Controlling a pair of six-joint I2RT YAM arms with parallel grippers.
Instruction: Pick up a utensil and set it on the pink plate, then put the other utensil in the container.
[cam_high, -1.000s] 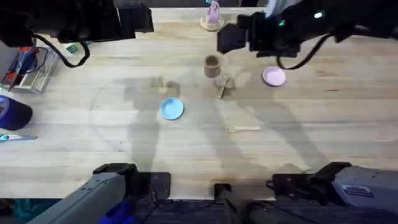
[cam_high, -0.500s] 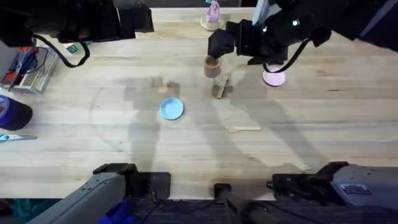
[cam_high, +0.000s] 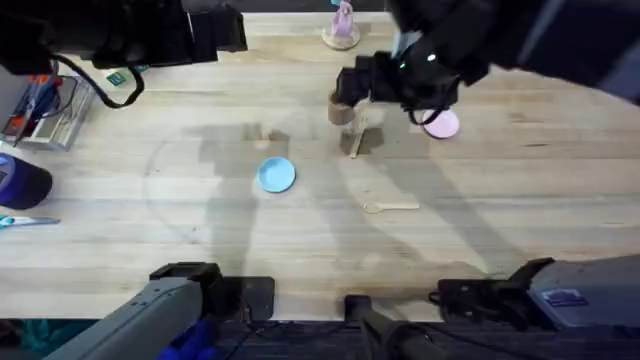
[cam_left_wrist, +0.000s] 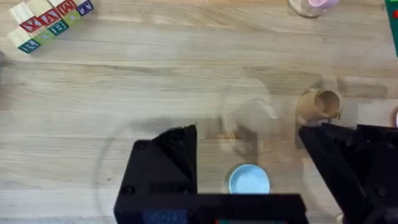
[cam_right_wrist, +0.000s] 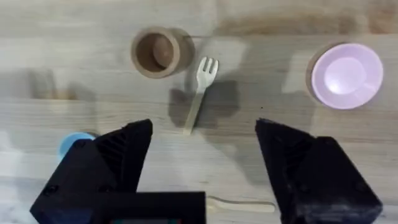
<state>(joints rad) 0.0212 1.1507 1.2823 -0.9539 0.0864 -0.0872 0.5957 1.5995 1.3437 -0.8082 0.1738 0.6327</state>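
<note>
Now: right gripper (cam_right_wrist: 202, 171), jaws spread and empty, has lowered toward the table, hanging above the wooden fork (cam_right_wrist: 200, 93); a grasp looks imminent. Fork lies between wooden cup (cam_right_wrist: 156, 51) and pink plate (cam_right_wrist: 346, 74). Wooden spoon (cam_high: 392, 206) at centre, partly cut off in the wrist view. Left gripper (cam_left_wrist: 249, 155): open, idle.

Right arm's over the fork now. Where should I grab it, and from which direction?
Take the fork at mid-handle, coming straight down with the open right gripper closing across its narrow width. It lies flat on bare table, tines toward the container, so the handle end has more clearance.
</note>
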